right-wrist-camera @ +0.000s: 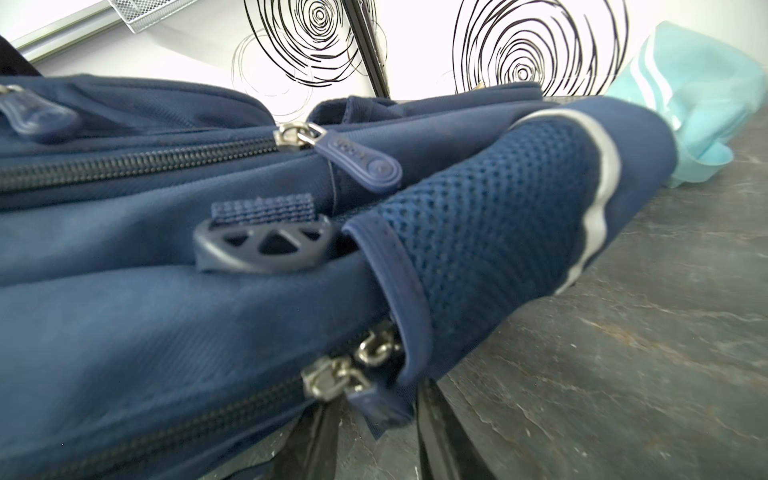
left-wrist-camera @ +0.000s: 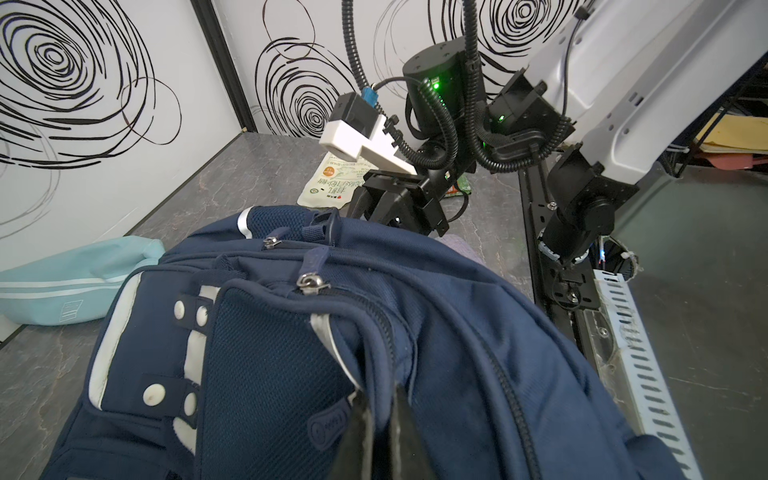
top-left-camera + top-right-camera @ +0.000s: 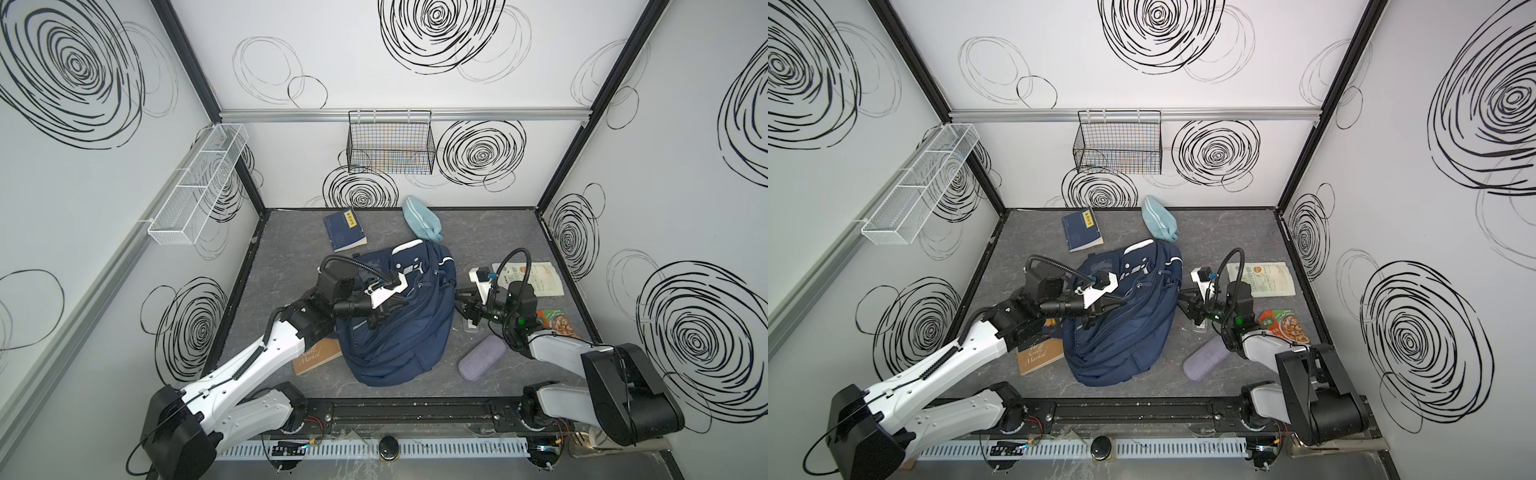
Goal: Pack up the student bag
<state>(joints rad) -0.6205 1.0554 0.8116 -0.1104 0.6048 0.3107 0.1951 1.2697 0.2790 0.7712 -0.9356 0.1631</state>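
Note:
The student bag, a navy backpack with silver stripes, lies in the middle of the table in both top views. My left gripper is over its upper part and shut on a raised fold of the bag's fabric. My right gripper is at the bag's right edge, low over the table. Its jaws stand apart on either side of a blue zipper pull tab that hangs from a metal slider. A gap shows between the tab and each finger.
A light blue pouch and a navy book lie behind the bag. A brown book is half under its left side. On the right lie a grey-purple case, a white food packet and an orange-green packet.

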